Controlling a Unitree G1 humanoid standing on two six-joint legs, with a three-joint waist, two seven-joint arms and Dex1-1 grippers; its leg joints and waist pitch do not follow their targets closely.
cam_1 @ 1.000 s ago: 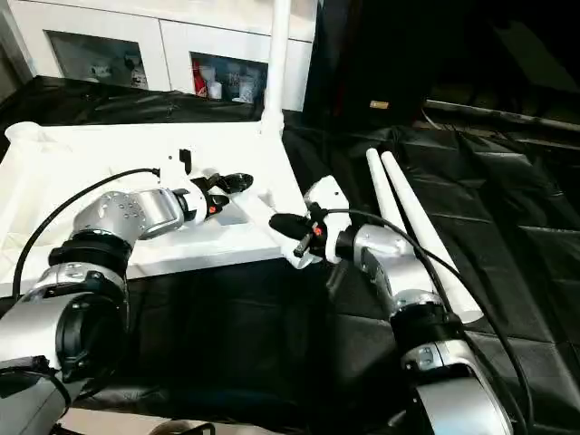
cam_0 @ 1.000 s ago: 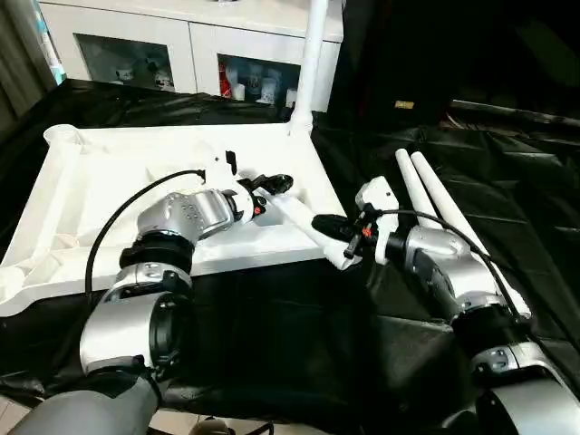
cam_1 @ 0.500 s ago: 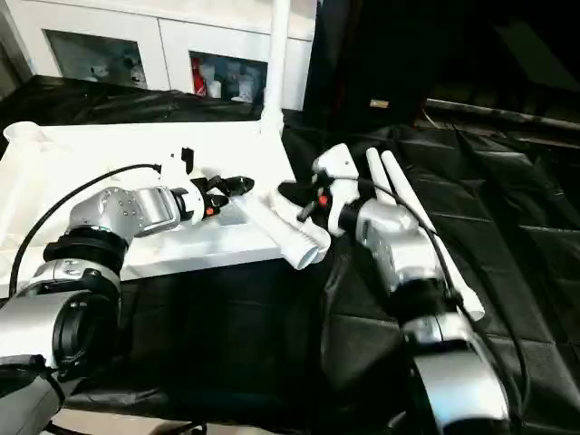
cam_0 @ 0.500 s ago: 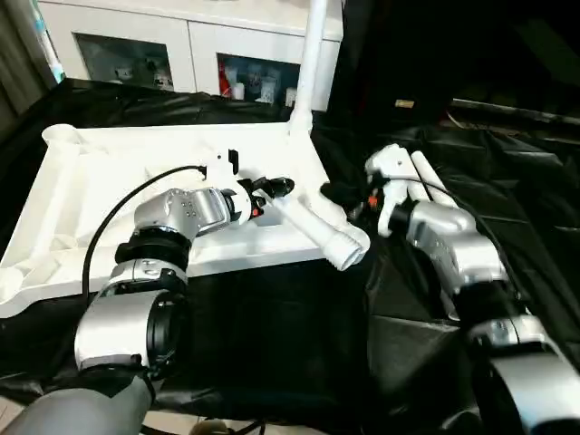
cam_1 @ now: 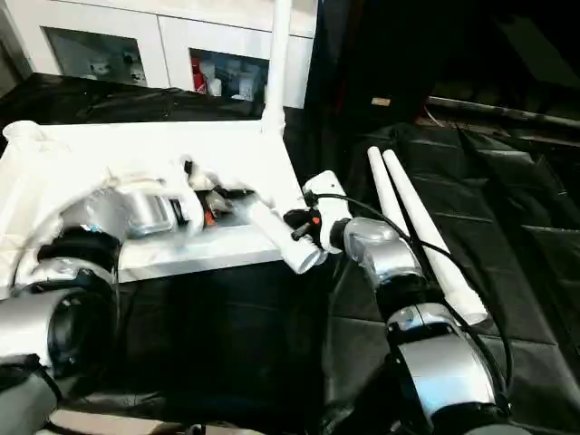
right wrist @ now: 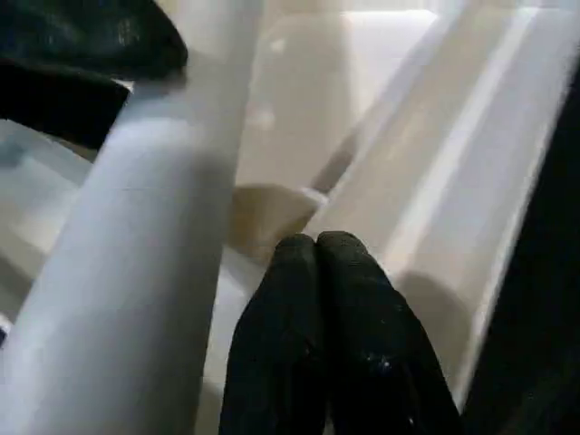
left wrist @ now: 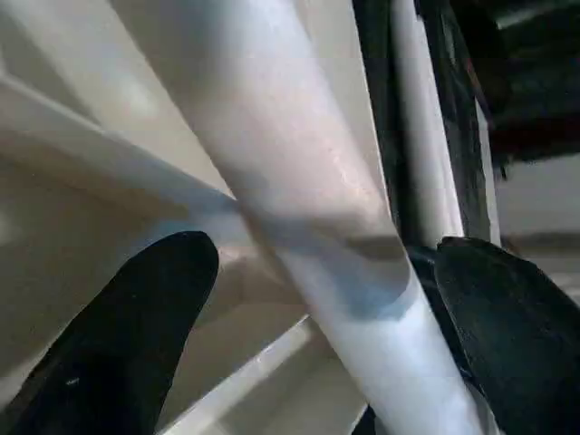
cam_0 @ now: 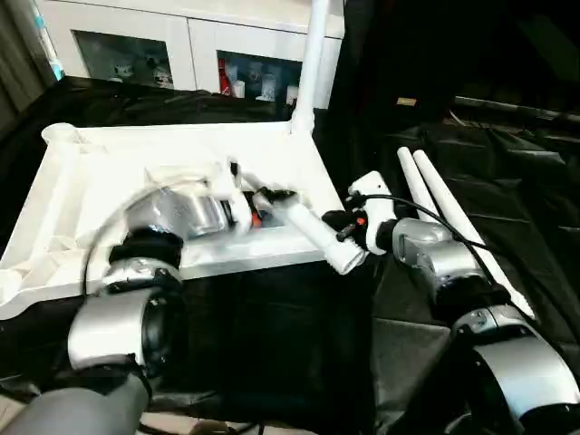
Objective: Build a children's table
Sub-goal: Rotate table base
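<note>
Our left gripper (left wrist: 299,308) has its two black fingers (left wrist: 127,335) spread either side of a white leg (cam_0: 313,233), one on each flank, so we read it as grasping that leg; whether the pads actually press the tube we cannot tell. Our right gripper (right wrist: 331,299) has its fingers pressed together with nothing between them, hanging just beside the leg's flared end above the tabletop's near corner. The leg lies tilted, slanting out over the near right edge of the upturned tabletop (cam_0: 63,190), its wide end past the rim. One leg (cam_0: 308,63) already stands upright in the far right corner socket; two more legs (cam_0: 435,204) lie side by side on the black cloth (cam_0: 507,163), to the right. Judgement: the step in hand is fitting the second leg. The next move calls for swinging it upright and lining its end over a free corner socket before pressing down. No brand, label or writing is readable; small items behind the cabinet (cam_0: 136,41) glass are too small to make out.
</note>
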